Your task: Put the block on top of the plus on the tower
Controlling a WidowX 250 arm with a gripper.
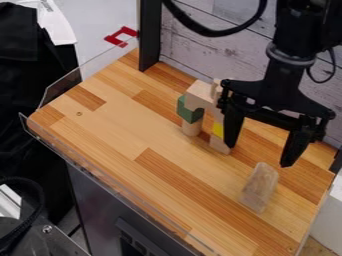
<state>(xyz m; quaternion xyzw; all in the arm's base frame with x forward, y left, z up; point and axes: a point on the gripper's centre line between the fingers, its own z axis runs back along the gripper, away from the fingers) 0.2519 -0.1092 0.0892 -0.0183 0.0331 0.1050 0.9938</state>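
Note:
The black gripper (259,155) hangs open at the right, over the rear part of the table, nothing between its fingers. Its left finger stands in front of the right side of the tower (200,94). In the tower, a green block (190,109) rests on a round wooden piece at left, a yellow block (218,129) is above a wooden piece at right, and a pale arched piece spans the top. A small upright wooden piece, partly hidden behind the gripper, stands at its right end. A pale, elongated block (259,187) lies on the table in front of and below the gripper.
The wooden table (127,130) has a clear plastic guard (113,185) along its front-left edge. A whitewashed plank wall (207,50) and a black post (150,35) border the back. A red piece (121,36) lies beyond the table at upper left.

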